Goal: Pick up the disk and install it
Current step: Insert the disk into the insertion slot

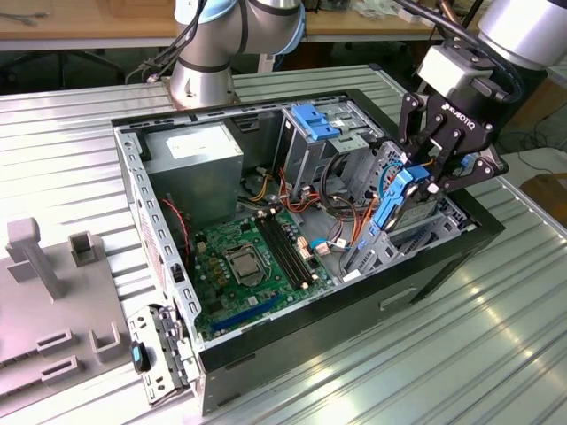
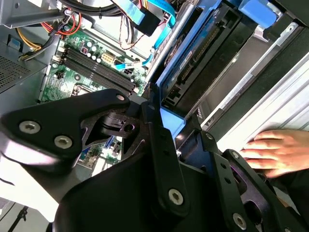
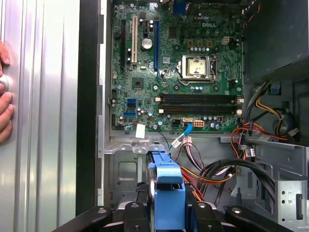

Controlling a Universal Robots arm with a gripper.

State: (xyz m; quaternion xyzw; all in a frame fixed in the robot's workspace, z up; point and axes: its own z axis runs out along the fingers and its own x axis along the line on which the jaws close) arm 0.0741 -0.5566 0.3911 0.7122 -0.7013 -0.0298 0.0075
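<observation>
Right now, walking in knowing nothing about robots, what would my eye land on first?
Probably the black gripper at the exterior view's right, clamped on the blue-railed disk and holding it steeply tilted inside the open computer case. Next comes the green motherboard lying bare on the case floor. In the second wrist view a person's hand rests on the ribbed metal table beside the case.

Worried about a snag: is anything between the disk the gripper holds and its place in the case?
Possibly. The gripper holds the disk partly inside the case, and loose black, red and orange cables lie right beside it. Where it seats is hidden.
</observation>
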